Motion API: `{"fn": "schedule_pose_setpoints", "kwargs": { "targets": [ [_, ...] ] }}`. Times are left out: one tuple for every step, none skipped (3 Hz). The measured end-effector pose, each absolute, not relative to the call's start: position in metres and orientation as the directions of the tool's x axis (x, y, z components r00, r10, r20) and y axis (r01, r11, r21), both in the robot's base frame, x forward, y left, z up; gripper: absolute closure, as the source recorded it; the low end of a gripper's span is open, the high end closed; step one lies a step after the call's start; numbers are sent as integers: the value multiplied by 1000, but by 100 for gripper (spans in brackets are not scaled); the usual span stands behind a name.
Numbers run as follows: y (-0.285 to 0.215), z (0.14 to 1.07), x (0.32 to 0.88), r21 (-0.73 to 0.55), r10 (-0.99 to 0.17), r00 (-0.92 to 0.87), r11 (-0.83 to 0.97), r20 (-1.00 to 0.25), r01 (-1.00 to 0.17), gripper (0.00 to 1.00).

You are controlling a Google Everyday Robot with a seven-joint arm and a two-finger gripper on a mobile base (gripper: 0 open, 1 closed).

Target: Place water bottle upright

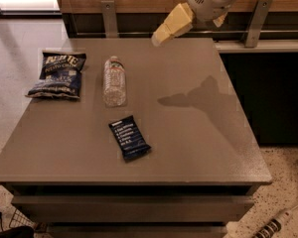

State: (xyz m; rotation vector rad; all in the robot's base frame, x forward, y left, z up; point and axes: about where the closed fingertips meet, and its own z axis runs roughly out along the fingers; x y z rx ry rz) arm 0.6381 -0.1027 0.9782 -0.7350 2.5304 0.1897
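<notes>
The water bottle (pixel 113 81) is a small clear ribbed plastic bottle with a white cap. It lies on its side on the grey table (pixel 188 133), left of centre, cap pointing to the far edge. My gripper (pixel 161 36), with cream-coloured fingers, hangs in the air above the table's far edge. It is to the right of the bottle and well apart from it. It holds nothing.
A dark blue chip bag (pixel 57 75) lies at the far left of the table. A dark blue snack bar (pixel 129 137) lies in front of the bottle. A wooden wall with metal brackets (pixel 108 14) runs behind the table. A dark counter (pixel 268 83) stands to the right.
</notes>
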Motion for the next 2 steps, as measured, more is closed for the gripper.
{"fn": "schedule_pose_setpoints", "kwargs": {
  "targets": [
    [-97,978,640,36,-392,-776,882,-494,-469,0],
    [-95,976,640,48,-384,-782,885,-490,-464,0]
  ]
}}
